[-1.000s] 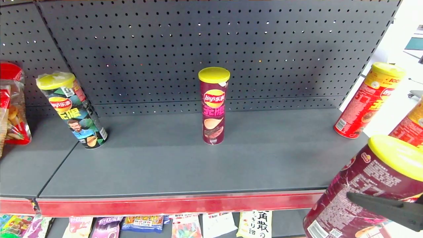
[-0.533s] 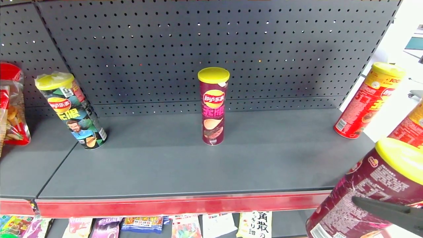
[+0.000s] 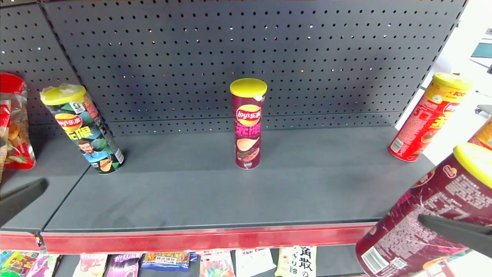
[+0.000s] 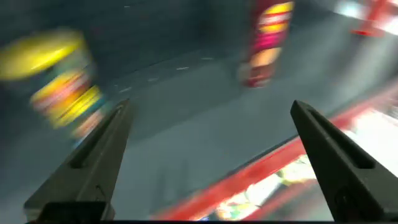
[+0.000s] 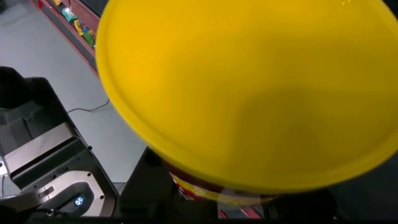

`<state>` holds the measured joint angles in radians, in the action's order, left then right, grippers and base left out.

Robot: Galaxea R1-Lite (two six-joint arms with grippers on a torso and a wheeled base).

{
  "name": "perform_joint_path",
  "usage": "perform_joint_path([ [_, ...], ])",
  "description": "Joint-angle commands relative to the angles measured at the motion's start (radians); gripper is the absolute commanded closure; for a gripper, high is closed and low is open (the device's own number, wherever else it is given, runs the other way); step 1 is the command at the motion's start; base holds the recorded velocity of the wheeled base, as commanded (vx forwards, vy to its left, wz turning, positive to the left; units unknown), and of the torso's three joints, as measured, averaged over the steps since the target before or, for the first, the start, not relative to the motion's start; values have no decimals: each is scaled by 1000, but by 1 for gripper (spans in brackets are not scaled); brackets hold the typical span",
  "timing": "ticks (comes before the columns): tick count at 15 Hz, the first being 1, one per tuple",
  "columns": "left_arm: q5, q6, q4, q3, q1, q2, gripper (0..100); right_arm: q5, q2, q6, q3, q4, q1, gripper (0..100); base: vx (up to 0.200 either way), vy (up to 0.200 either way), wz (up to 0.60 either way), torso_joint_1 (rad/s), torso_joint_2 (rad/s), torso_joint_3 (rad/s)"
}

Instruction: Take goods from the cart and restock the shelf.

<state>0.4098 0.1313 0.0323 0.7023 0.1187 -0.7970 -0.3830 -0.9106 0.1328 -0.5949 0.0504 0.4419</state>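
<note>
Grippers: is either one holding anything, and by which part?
The right gripper holds the maroon chip can by its side wall; the left gripper is open, empty.

The left gripper [image 4: 211, 109] sits low on the robot's left, its two dark fingers [image 4: 93, 158] spread wide with nothing between them. The right gripper [image 3: 438, 225], low on the robot's right, is clamped around a tilted maroon can [image 3: 419, 200], one finger lying across its side.
</note>
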Motion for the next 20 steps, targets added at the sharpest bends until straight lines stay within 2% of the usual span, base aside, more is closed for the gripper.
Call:
perform_joint_path([
  [1, 221, 37, 14, 240, 164, -467, 0, 1, -1, -1, -16, -1, 0, 100, 0, 0, 0, 0, 0, 0],
  [2, 250, 44, 26, 263, 179, -534, 0, 3, -2, -1, -22, 0, -2, 100, 0, 0, 0, 0, 0, 0],
  [3, 265, 96, 80, 286, 197, -640, 0, 4, -5, -1, -43, -7, -2, 100, 0, 0, 0, 0, 0, 0],
  [5, 299, 136, 162, 316, 200, -757, 0, 7, -13, -1, -62, -11, -5, 100, 0, 0, 0, 0, 0, 0],
  [7, 307, 145, 182, 378, 213, -840, 0, 12, -13, -1, -66, -11, -5, 100, 0, 0, 0, 0, 0, 0],
  [9, 311, 202, 182, 444, 211, -907, 0, 26, -11, -1, -65, -11, -5, 100, 0, 0, 0, 0, 0, 0],
  [10, 322, 214, 182, 496, 211, -955, 0, 27, -10, -1, -63, -11, -5, 100, 0, 0, 0, 0, 0, 0],
  [14, 333, 215, 184, 646, 213, -1070, 0, 41, -11, -1, -66, -11, -5, 100, 0, 0, 0, 0, 0, 0],
  [20, 391, 214, 182, 746, 243, -1159, 0, 52, -13, -1, -63, -11, -5, 100, 0, 0, 0, 0, 0, 0],
])
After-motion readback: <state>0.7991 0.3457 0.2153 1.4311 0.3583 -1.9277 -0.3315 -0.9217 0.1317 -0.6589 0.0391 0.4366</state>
